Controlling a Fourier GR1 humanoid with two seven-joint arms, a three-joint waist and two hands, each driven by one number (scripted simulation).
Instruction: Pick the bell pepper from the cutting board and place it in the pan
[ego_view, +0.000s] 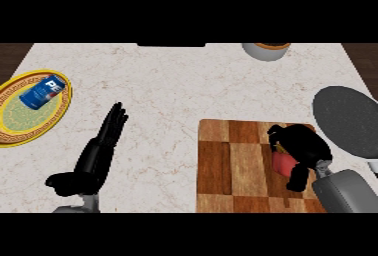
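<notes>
Head view: right hand (301, 145) was curled over the red bell pepper (283, 162) on the cutting board (232, 165), fingers wrapped around it. Pan (347, 120) sat just right of that hand, hardly any table (177, 90) between them. Left hand (103, 140) rested with straight fingers, left of the board.

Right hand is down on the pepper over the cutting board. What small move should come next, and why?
Probably lift straight up a little. The right hand is curled over the red bell pepper, which still sits on the cutting board; only part of the pepper shows. The pan lies just to the right, so clearing the board first allows a short carry over. The left hand rests open on the counter.
</notes>
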